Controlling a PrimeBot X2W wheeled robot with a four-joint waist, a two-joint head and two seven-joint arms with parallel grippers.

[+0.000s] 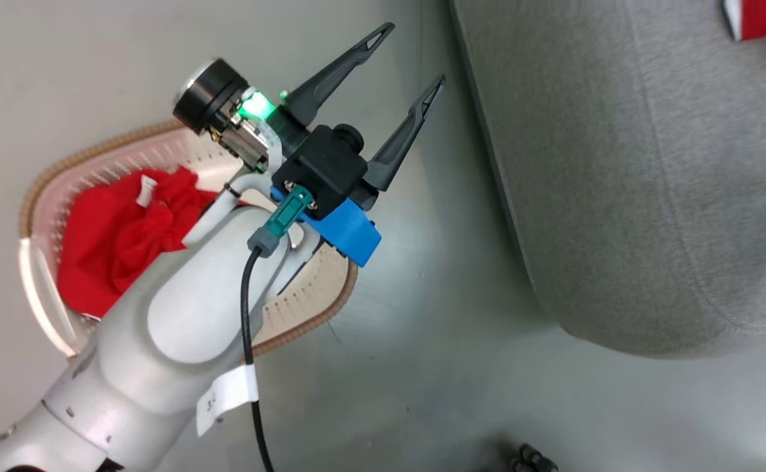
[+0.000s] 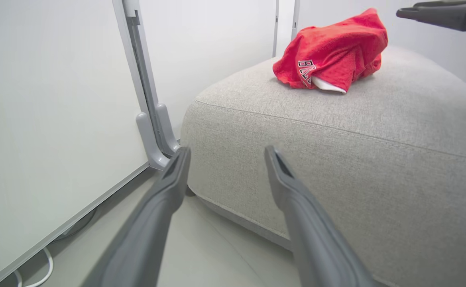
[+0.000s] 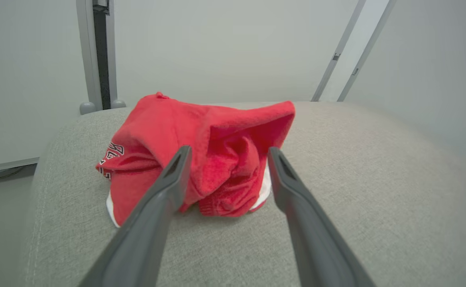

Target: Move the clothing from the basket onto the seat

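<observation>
A red garment (image 1: 120,236) lies crumpled in the cream basket (image 1: 81,157) on the floor, partly hidden by my left forearm. My left gripper (image 1: 414,52) is open and holds nothing; it hangs above the floor between the basket and the grey seat (image 1: 651,164). In the left wrist view the left gripper (image 2: 227,151) points at the seat's side (image 2: 336,167). A second red garment (image 3: 201,151) with black-and-white lettering lies bunched on the seat (image 3: 356,179). My right gripper (image 3: 229,150) is open, just short of this garment and not touching it. One of its fingers (image 2: 428,15) shows to the right of the garment (image 2: 332,48).
Pale wall panels stand behind and beside the seat, with a grey post and foot (image 2: 149,131) at the seat's corner. A white cable (image 2: 37,275) runs under the panel. Smooth grey floor (image 1: 422,367) separates basket and seat. A dark object (image 1: 533,459) sits at the bottom edge.
</observation>
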